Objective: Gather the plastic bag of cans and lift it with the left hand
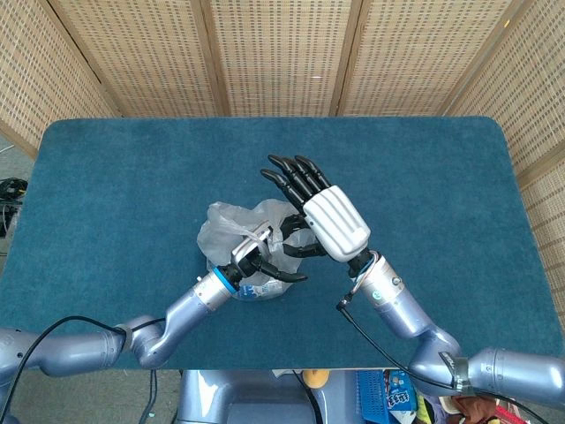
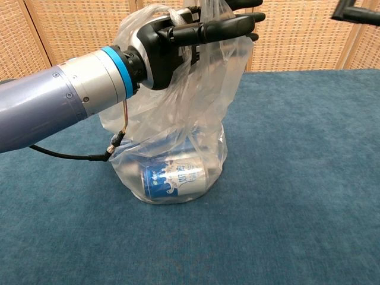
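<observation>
A clear plastic bag [image 2: 178, 130] stands on the blue table, with a blue and white can [image 2: 172, 178] lying in its bottom. My left hand [image 2: 178, 38] is in the bag's gathered top, and the plastic hangs over and between its fingers [image 2: 228, 27]. From the head view the bag [image 1: 231, 231] sits at centre-left with the left hand [image 1: 265, 258] at its near right side. My right hand [image 1: 320, 212] hovers to the right of the bag, fingers straight and apart, holding nothing and clear of the plastic.
The blue cloth table [image 1: 424, 177] stretches wide on all sides of the bag. Wicker screens [image 1: 282, 53] close off the back and sides. The left forearm [image 2: 53, 101] crosses the chest view from the left.
</observation>
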You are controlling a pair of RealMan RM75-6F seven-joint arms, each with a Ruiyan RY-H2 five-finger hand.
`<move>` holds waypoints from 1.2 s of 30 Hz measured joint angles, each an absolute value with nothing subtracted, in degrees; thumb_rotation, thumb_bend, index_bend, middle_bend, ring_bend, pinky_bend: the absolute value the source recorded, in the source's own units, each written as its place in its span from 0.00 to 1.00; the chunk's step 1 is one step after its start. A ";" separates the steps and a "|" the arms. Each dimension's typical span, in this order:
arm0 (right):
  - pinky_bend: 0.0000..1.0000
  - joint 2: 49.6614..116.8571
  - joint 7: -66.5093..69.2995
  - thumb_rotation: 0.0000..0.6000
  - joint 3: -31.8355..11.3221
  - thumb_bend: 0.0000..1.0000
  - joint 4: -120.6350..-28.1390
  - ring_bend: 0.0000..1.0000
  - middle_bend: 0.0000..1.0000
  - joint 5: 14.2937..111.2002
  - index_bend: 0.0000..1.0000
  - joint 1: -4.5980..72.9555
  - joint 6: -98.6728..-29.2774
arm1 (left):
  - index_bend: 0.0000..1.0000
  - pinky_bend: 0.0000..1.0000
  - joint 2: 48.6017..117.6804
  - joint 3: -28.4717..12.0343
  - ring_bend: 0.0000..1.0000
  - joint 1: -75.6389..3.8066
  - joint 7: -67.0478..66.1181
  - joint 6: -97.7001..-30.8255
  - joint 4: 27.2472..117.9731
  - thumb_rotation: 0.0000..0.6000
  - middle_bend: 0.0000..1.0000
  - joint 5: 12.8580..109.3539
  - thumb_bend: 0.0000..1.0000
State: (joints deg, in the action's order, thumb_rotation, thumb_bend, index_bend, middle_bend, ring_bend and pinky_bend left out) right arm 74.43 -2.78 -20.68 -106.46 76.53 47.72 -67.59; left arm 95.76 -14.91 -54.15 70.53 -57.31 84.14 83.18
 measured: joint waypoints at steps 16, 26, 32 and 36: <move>0.00 67.13 8.55 1.00 -16.02 0.00 -102.01 0.00 0.00 85.30 0.00 38.30 -75.67 | 0.26 0.07 95.99 -15.66 0.18 -53.50 71.89 -58.23 84.09 1.00 0.17 83.54 0.08; 0.00 67.12 15.93 1.00 -12.43 0.00 -93.20 0.00 0.00 86.73 0.00 31.29 -81.96 | 0.26 0.15 95.21 -17.39 0.21 -52.80 75.77 -58.64 85.81 1.00 0.17 82.26 0.08; 0.00 69.93 18.57 1.00 -10.21 0.00 -80.48 0.00 0.00 86.38 0.00 28.67 -82.86 | 0.28 0.21 92.71 -18.47 0.22 -51.95 79.25 -59.17 89.89 1.00 0.19 82.43 0.07; 0.00 73.35 20.98 1.00 -8.95 0.00 -68.74 0.00 0.00 86.26 0.00 27.30 -83.07 | 0.28 0.22 89.50 -19.15 0.23 -50.89 81.76 -60.04 93.91 1.00 0.19 82.97 0.06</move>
State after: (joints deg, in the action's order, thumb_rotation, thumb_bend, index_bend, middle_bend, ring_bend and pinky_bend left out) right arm 73.35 20.98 -8.95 -68.74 86.26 27.30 -83.07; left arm 89.50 -19.15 -50.89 81.76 -60.04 93.91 82.97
